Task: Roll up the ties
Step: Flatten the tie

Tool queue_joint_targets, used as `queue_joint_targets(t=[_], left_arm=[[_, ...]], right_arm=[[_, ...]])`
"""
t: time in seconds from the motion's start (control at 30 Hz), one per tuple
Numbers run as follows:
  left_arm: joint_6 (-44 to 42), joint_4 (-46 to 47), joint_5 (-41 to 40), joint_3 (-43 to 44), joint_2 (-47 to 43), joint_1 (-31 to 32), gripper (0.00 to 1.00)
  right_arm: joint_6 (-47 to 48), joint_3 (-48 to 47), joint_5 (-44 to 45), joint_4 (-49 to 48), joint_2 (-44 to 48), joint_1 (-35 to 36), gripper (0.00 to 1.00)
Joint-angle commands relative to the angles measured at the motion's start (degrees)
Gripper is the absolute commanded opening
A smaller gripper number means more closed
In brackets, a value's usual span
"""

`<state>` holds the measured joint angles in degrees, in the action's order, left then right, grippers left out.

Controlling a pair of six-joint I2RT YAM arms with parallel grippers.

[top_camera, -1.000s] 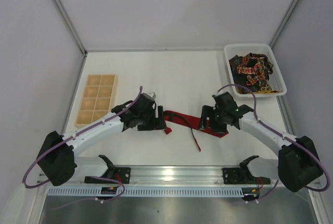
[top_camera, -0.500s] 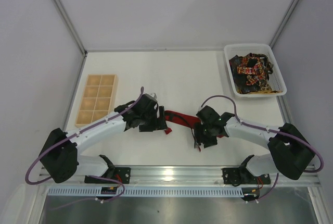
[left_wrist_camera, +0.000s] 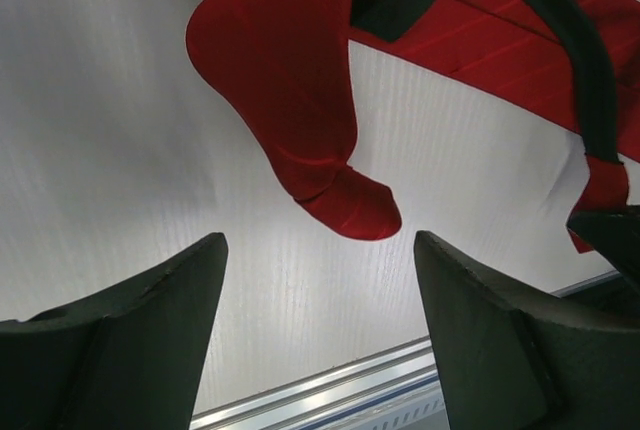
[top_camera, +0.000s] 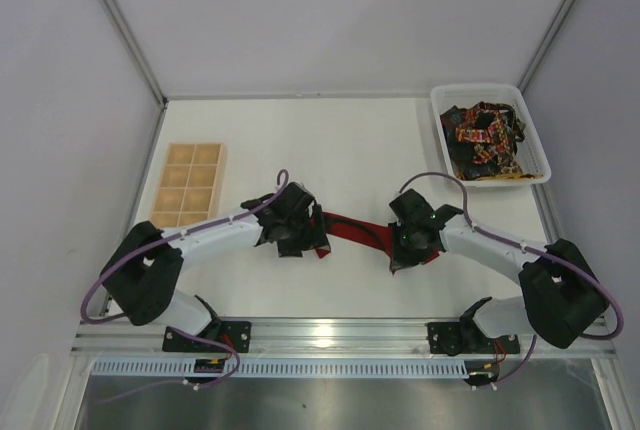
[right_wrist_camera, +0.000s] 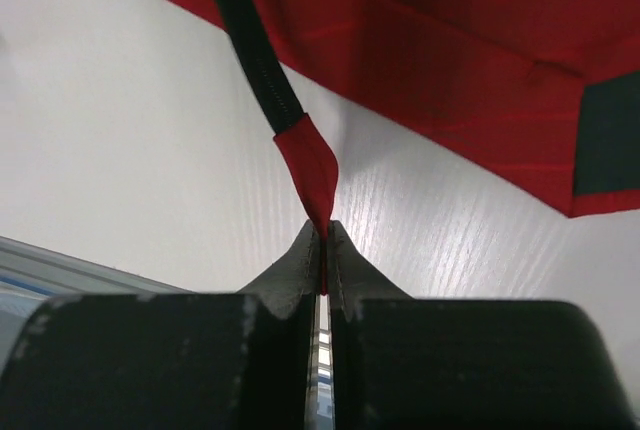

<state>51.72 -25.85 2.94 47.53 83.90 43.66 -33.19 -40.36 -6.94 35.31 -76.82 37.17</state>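
**Arm pose.** The left arm (top_camera: 215, 235) reaches from its base at the near left corner toward the middle of the worktop (top_camera: 330, 140), with the forearm low over the surface. The left pincer (left_wrist_camera: 318, 275) hangs just above the worktop with its jaws wide apart and grips nothing. A folded end of the red tie (top_camera: 352, 229) lies just beyond its fingertips. The right arm (top_camera: 490, 245) reaches from the near right corner toward the middle in the same low posture. The right pincer (right_wrist_camera: 322, 260) is closed on the thin red tip of the tie.

**Task item.** The red tie lies between the two pincers, near the near edge and about midway between the left and right edges. It is plain bright red with a faint diagonal weave. A dark strip (right_wrist_camera: 245, 45) runs along its narrow part and ends at the red tip that the right pincer holds. The tie is loosely folded and not rolled.

**Count.**
- One red tie lies on the worktop.
- Several patterned ties (top_camera: 484, 138) lie tangled in one white tray (top_camera: 438, 135) at the far right corner. Their number cannot be told.
- One wooden box (top_camera: 187, 187) with eight compartments stands beside the left edge.
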Motion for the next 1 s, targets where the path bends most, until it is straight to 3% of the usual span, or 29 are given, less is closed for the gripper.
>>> queue_joint_targets(t=[0.0,0.27,0.47,0.57,0.63,0.83,0.97], left_arm=[[4.3,2.2,-0.7,2.9,2.7,0.5,0.81],[10.4,3.5,-2.4,3.6,5.5,0.5,0.78],[11.2,4.1,-3.9,4.2,5.7,0.5,0.64],[10.5,4.7,-2.4,4.8,6.7,0.4,0.52],[9.9,5.8,0.3,4.8,7.2,0.2,0.38],[8.7,8.5,6.1,4.4,8.4,-0.5,0.01],[8.8,11.9,11.7,2.2,5.0,-1.6,0.01]], right_arm=[[5.1,-4.1,-2.1,1.1,-0.6,-2.4,0.04],[9.4,-8.1,-4.7,1.3,-6.7,-7.5,0.05],[11.7,-9.4,-6.9,3.0,-7.6,-12.4,0.11],[12.0,-10.8,-7.1,4.1,-6.6,-14.6,0.17],[12.5,-11.7,-8.3,4.3,-6.7,-16.0,0.25],[14.1,-12.4,-9.4,4.7,-9.5,-21.3,0.23],[13.9,-14.0,-2.1,5.4,-9.8,-21.7,0.22]])
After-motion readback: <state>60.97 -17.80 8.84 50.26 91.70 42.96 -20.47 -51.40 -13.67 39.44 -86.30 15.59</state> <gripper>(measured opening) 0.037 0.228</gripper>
